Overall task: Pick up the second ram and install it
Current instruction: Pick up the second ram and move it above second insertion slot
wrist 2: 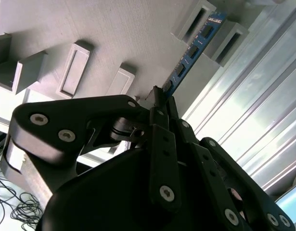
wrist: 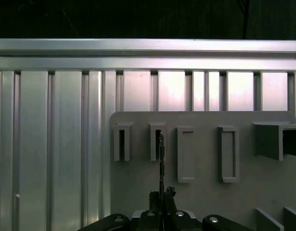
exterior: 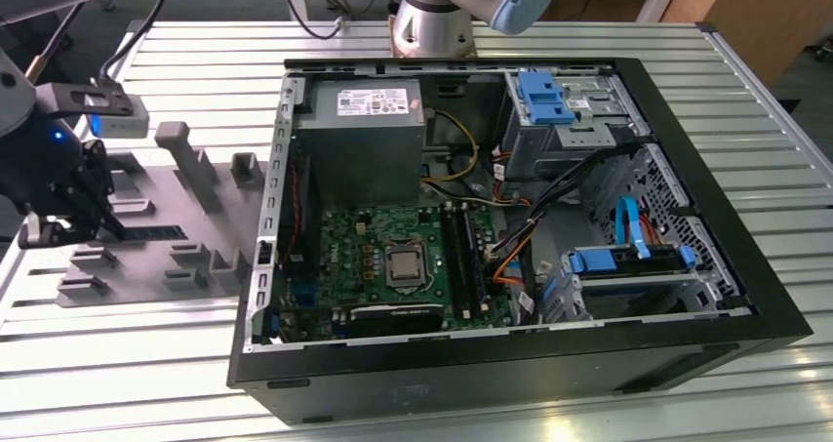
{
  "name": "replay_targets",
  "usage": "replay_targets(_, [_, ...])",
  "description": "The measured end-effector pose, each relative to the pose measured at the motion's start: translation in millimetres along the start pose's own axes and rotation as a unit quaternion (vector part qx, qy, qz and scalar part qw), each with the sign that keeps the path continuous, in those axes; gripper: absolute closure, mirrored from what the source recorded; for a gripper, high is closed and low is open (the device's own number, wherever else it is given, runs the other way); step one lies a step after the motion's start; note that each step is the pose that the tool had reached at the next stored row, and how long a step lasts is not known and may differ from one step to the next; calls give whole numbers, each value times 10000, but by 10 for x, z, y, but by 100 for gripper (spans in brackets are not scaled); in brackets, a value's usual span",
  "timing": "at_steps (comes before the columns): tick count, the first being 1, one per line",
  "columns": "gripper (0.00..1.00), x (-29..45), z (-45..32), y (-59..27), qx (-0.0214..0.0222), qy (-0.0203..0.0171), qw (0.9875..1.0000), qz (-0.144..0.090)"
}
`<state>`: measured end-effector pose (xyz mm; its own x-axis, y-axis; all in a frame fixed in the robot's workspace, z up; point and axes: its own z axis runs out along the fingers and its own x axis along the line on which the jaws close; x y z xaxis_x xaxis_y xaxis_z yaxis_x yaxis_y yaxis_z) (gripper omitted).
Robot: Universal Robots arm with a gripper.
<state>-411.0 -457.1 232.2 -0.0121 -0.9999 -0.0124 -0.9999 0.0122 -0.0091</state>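
Observation:
The second ram (wrist 2: 193,48) is a narrow blue stick with dark chips, and it runs out from between my fingers. My gripper (wrist 2: 160,96) is shut on its near end. In the first wrist view the second ram (wrist: 160,163) shows edge-on above the gripper (wrist: 162,196). Its far end lies at a narrow slot holder (wrist: 157,142) on the grey fixture plate (wrist: 200,202). I cannot tell whether that end still sits in the slot. In the exterior view the gripper (exterior: 65,213) hangs over the fixture plate (exterior: 143,183), to the left of the open computer case (exterior: 508,227).
Inside the case lie the green motherboard (exterior: 390,261) with its long dark memory slots (exterior: 462,257), a grey power supply (exterior: 365,135) and light-blue drive brackets (exterior: 540,96). Raised blocks (exterior: 195,164) stand on the fixture plate. Everything rests on a slatted aluminium table (exterior: 117,344).

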Motion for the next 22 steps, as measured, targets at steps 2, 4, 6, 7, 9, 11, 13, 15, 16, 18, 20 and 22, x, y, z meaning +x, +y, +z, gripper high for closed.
replay_targets(2, [86,0,-6,0,0,0,10000,0])
replay_targets(4, [86,0,-13,0,0,0,10000,0])
replay_targets(6, [86,0,-20,0,0,0,10000,0])
replay_targets(7, [86,0,-24,0,0,0,10000,0])
replay_targets(9, [86,0,-31,0,0,0,10000,0])
replay_targets(11, [86,-1,-40,0,0,0,10000,0])
replay_targets(13, [86,-1,-50,0,0,0,10000,0])
replay_targets(15, [86,-1,-58,-1,1,0,10000,0])
replay_targets(16, [86,-1,-61,-1,1,-1,10000,0])
replay_targets(18, [86,-1,-69,-1,0,0,10000,0])
replay_targets(20, [86,-1,-76,-1,0,0,10000,0])
replay_targets(22, [86,-2,-83,-1,0,0,10000,0])
